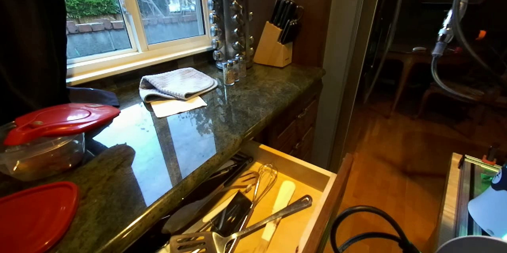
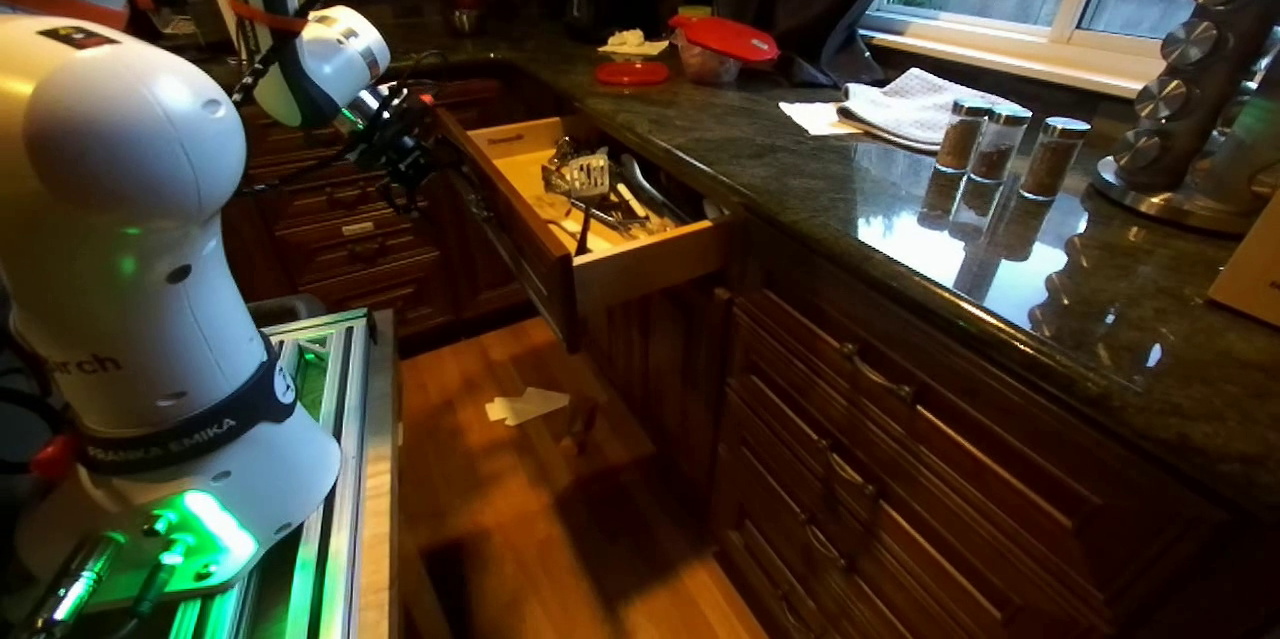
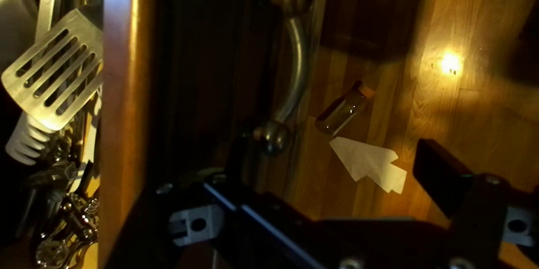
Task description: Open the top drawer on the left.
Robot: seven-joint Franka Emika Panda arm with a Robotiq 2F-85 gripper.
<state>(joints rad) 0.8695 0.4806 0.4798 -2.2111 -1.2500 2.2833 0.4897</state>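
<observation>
A dark wood drawer with a pale wooden box stands pulled out under the counter in both exterior views. It holds several utensils, among them a slotted metal spatula, also in the wrist view. In the wrist view the drawer's curved metal handle shows on its dark front, with a knob at each end. My gripper is open, its fingers wide apart with nothing between them. One finger is close to the handle's lower knob; I cannot tell whether they touch. In an exterior view my gripper is outside the drawer front.
Shut drawers with metal handles are under the dark counter. A bottle and a white paper piece lie on the wood floor. The counter bears a red-lidded container, a folded towel, spice jars and a knife block.
</observation>
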